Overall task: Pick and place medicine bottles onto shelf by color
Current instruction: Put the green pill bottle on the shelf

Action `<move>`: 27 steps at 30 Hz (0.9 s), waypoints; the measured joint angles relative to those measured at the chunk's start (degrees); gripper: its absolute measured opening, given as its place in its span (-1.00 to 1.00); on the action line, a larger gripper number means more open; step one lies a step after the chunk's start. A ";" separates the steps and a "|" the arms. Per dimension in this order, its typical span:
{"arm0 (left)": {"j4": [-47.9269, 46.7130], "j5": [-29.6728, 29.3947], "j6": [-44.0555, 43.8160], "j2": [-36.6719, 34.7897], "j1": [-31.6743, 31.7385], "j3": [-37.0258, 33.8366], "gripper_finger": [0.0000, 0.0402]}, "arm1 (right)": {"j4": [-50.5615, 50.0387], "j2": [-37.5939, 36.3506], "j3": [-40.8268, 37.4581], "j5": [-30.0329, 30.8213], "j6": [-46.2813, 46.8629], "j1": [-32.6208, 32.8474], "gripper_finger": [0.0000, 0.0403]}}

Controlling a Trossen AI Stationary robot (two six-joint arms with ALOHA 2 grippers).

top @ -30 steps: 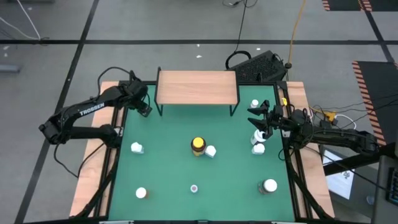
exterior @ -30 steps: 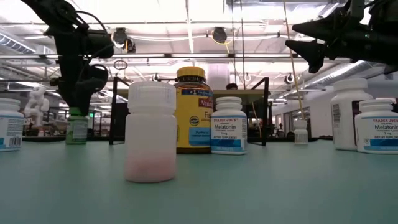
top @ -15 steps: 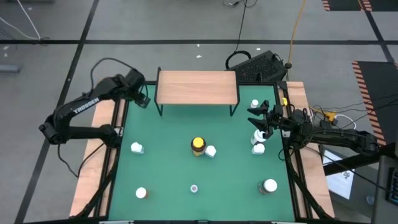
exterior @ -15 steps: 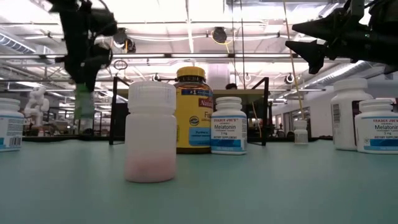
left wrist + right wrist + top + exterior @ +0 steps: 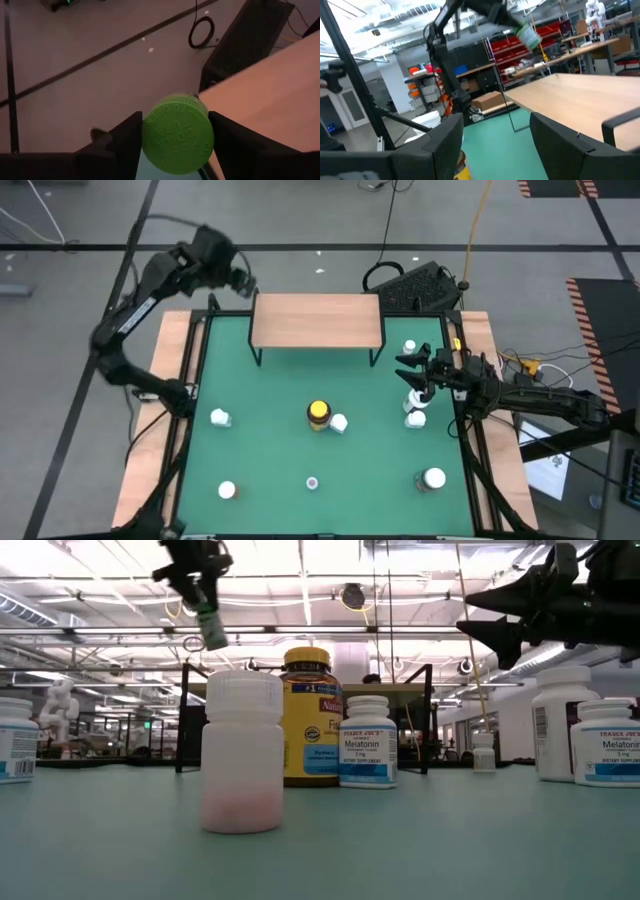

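Left arm: raised high and reaching toward the shelf's (image 5: 316, 319) left end.
Left gripper (image 5: 175, 150): fingers pinch the green-capped bottle (image 5: 177, 134), held in the air just off the shelf's left end, tilted.
Right arm: stretched low from the table's right side, right of the shelf.
Right gripper (image 5: 408, 366): fingers spread apart, holding nothing, above white bottles (image 5: 414, 407).
Amber bottle (image 5: 318, 414): stands on the green mat (image 5: 270, 460), in front of the shelf.

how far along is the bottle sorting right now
Nothing is placed yet: the shelf is bare. In hand: the left gripper holds the green-capped bottle raised by the shelf's left end. Left: the other bottles on the green mat; the right gripper hovers open above some.
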 joint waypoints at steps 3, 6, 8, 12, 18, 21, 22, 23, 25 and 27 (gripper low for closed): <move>-2.45 0.02 0.92 6.66 0.00 7.82 0.04 | -0.30 0.00 0.00 0.11 -0.32 0.00 0.12; -4.67 0.05 1.70 12.60 -0.01 13.53 0.05 | -0.32 -0.02 0.00 1.51 -0.92 0.00 0.12; -7.33 0.09 1.84 16.42 0.00 16.61 0.05 | -0.54 0.00 0.00 1.64 -1.32 -0.02 0.12; -12.43 2.45 2.87 22.04 0.00 19.88 0.05 | -0.54 0.00 0.00 1.62 -1.50 -0.02 0.12; -15.56 5.21 3.42 25.41 -0.02 19.95 0.05 | -0.99 0.00 0.00 1.67 -1.53 -0.02 0.12; -15.91 5.51 3.35 26.09 0.00 19.95 0.05 | -0.96 0.00 0.00 1.67 -1.50 -0.02 0.12; -15.93 5.84 3.21 26.09 0.07 19.93 0.05 | -0.98 0.00 0.00 1.67 -1.50 -0.02 0.12; -15.86 6.08 3.13 26.09 0.09 19.91 0.05 | -0.98 0.00 0.00 1.67 -1.50 -0.02 0.12; -15.75 6.19 2.83 26.07 0.09 19.91 0.05 | -0.98 0.00 0.00 1.67 -1.50 -0.02 0.12; -15.66 6.21 2.30 26.07 0.09 19.88 0.05 | -0.98 0.00 0.00 1.67 -1.50 -0.02 0.12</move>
